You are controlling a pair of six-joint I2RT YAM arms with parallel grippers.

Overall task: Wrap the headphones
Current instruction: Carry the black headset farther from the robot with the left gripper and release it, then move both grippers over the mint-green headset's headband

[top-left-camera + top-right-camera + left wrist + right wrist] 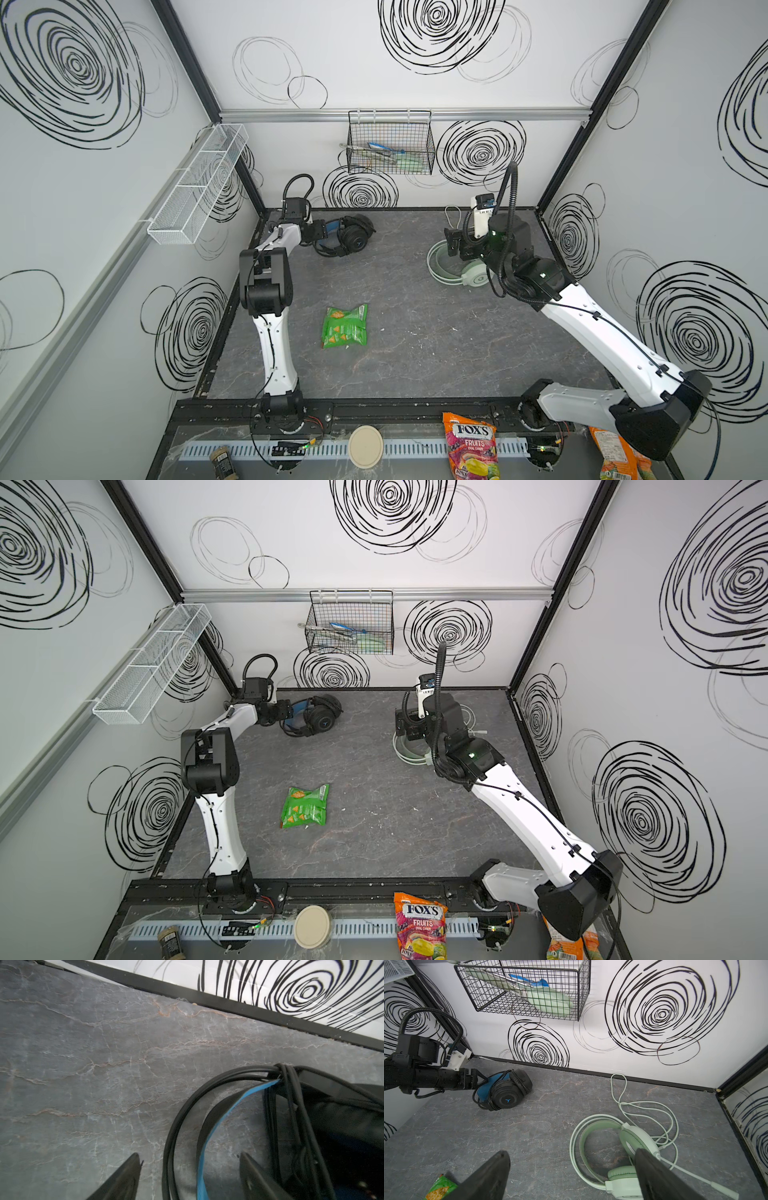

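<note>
The left arm (pixel 276 353) and the right arm (pixel 590 336) are built alike: white shells with small dark screw holes, black joint housings, and a thin black cable (pixel 595 316) clipped along the white parts. The fingers (pixel 124 1180) are black, flat and narrow to a point; behind them each wrist carries a black box with a ribbed black hose (pixel 509 195) looping out. Green lights (pixel 543 274) shine on the right arm's housings, and near its fingers there seems to be a white bracket (pixel 481 222).
</note>
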